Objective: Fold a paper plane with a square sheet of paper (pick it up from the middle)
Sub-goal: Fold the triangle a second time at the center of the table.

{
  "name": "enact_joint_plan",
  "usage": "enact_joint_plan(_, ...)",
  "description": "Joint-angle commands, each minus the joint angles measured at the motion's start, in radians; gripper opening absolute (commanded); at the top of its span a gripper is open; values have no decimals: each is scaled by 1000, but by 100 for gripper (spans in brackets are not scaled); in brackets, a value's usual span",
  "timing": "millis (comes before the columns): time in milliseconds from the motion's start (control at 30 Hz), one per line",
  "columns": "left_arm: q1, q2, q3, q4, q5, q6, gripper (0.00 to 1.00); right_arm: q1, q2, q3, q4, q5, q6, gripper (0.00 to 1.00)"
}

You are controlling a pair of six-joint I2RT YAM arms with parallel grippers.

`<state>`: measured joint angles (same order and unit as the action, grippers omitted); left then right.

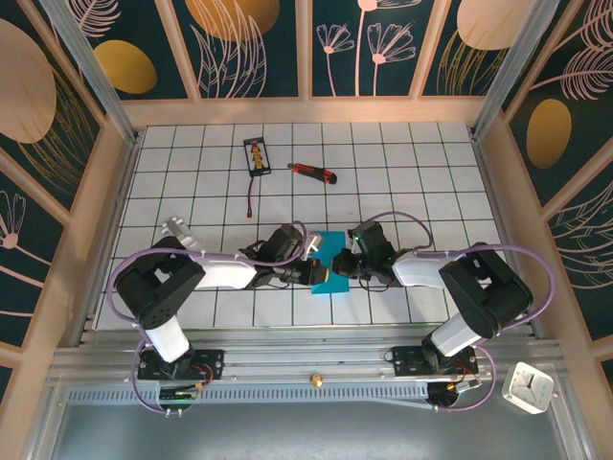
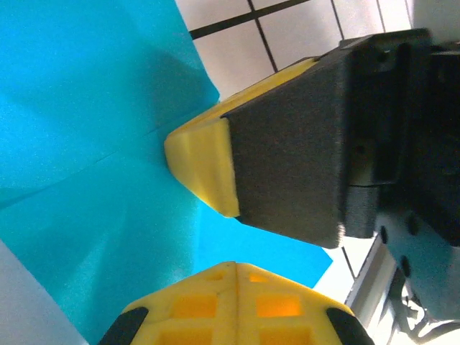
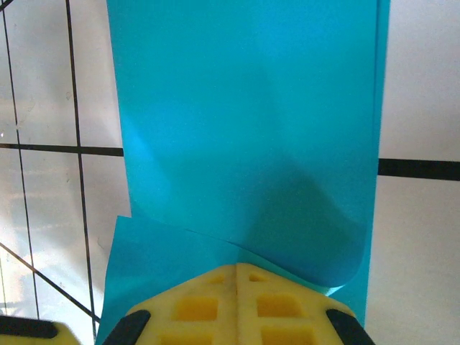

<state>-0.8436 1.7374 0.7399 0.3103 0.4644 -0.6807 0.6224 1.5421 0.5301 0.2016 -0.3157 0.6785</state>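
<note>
— Holding what?
— Thin cyan-blue square sheet of paper (image 1: 333, 241), centre of white gridded table (image 1: 431, 192), one flap folded over; my left gripper (image 2: 236, 267) and right gripper (image 3: 237, 267) both pinched on it.
— Step?
— Early fold, I judge. Next: align edges, crease.

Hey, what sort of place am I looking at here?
Most likely a robot lab test cell: a left arm and right arm bolted to a metal rail beside a white gridded table, boxed in by wall panels printed with plant patterns. A blue sheet of paper sits between the arms.
</note>
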Motion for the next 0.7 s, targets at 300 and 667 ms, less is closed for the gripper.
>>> enact_joint_plan(300,-5,12,36,-59,-16,79,1,-13,28,42,-128,38,-22,0)
enact_joint_plan(667,-21,-60,2,-15,43,74,7,-12,34,44,-117,26,-7,0)
